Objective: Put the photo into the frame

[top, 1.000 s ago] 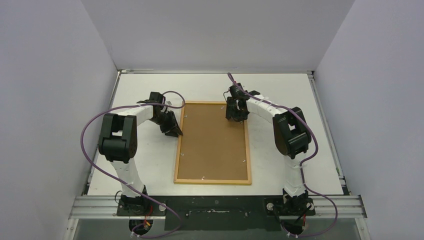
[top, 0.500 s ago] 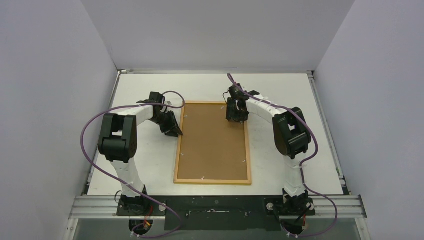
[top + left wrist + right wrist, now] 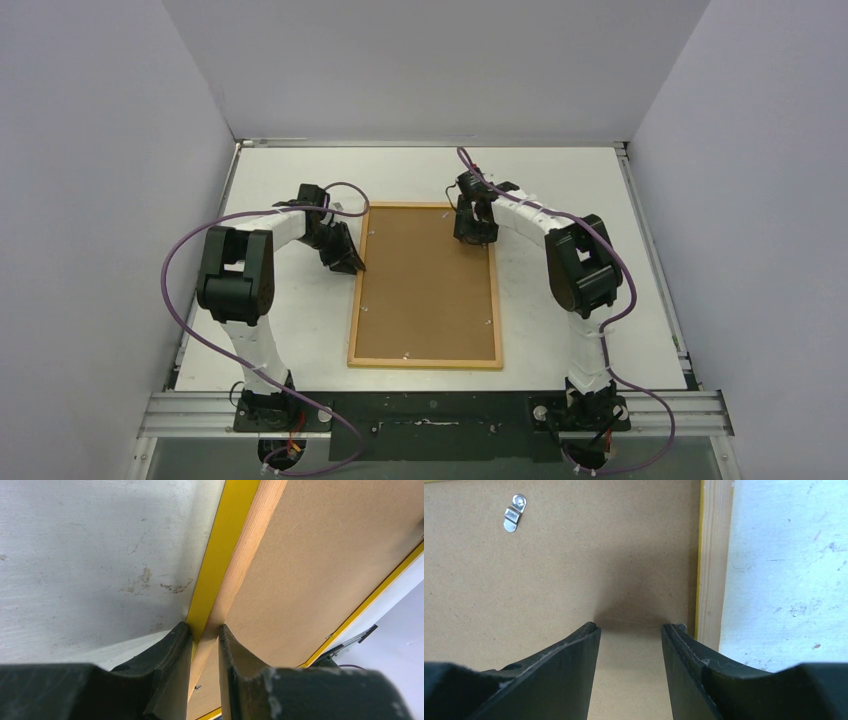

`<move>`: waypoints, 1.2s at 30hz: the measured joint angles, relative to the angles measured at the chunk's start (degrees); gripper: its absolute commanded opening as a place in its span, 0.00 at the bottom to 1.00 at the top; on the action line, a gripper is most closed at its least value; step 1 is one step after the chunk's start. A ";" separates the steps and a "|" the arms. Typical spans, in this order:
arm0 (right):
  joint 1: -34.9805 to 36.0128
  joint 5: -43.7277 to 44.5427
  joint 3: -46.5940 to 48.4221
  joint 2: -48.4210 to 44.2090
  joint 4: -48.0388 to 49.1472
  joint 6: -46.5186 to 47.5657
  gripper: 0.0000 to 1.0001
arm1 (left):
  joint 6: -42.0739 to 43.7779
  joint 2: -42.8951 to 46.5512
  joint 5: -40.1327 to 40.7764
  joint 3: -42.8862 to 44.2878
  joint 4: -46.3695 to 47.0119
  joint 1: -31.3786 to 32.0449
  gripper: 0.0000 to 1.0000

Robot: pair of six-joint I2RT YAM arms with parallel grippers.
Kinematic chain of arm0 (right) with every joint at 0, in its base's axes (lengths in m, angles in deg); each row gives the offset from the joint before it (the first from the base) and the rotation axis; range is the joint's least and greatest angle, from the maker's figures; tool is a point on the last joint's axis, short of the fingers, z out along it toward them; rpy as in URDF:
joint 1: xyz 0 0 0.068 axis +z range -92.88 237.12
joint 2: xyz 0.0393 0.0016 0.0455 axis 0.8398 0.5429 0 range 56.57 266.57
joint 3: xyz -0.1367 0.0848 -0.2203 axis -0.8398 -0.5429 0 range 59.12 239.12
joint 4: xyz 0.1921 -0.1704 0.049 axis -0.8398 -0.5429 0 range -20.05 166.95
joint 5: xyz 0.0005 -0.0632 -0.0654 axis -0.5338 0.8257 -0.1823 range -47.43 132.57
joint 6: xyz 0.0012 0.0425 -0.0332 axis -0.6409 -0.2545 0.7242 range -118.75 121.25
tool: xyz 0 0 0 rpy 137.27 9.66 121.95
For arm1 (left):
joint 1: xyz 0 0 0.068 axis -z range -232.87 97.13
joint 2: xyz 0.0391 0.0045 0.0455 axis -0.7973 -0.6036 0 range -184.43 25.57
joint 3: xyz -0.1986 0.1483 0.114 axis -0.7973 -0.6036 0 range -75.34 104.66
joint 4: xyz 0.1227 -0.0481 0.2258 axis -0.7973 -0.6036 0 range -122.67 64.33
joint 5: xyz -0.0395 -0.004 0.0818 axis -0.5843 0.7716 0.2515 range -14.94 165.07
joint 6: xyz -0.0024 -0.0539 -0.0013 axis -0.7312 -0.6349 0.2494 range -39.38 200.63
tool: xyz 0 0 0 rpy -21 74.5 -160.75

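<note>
Shows the frame point(image 3: 425, 362) back-up in the middle of the desk point(image 3: 290, 320), brown backing board point(image 3: 425, 290) seated within its wooden rails. No sight of the photo, so cannot tell whether it sits beneath. Finds the left fingers point(image 3: 172, 650) pinched almost shut on the frame's left rail, and the right fingers point(image 3: 574, 655) half open, empty, over the board beside the right rail. Registers only a slight sideways nudge of those right fingers in the last second. Suggests fastening work near the clip point(image 3: 514, 513), not insertion.
</note>
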 measured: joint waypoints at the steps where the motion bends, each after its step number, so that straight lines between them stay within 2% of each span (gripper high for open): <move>1: -0.02 0.33 -0.09 -0.09 0.00 -0.26 0.50 | -0.02 0.00 0.00 0.00 0.00 0.00 0.11; 11: -0.57 2.64 -1.46 -0.87 0.11 -1.66 0.50 | -0.02 0.00 -0.07 0.00 0.00 -0.04 0.10; 27: -1.62 -1.33 -5.75 -3.69 4.04 -1.40 0.50 | -0.11 -0.22 -0.79 0.00 0.22 -0.04 0.11; 31: -1.73 -2.43 -5.73 -3.80 4.07 -1.16 0.50 | -0.13 -0.22 -0.81 0.00 0.22 -0.07 0.18; 36: -1.73 -3.26 -4.42 -3.85 3.63 -0.76 0.51 | -0.52 -0.22 -1.18 0.00 0.22 -0.44 0.36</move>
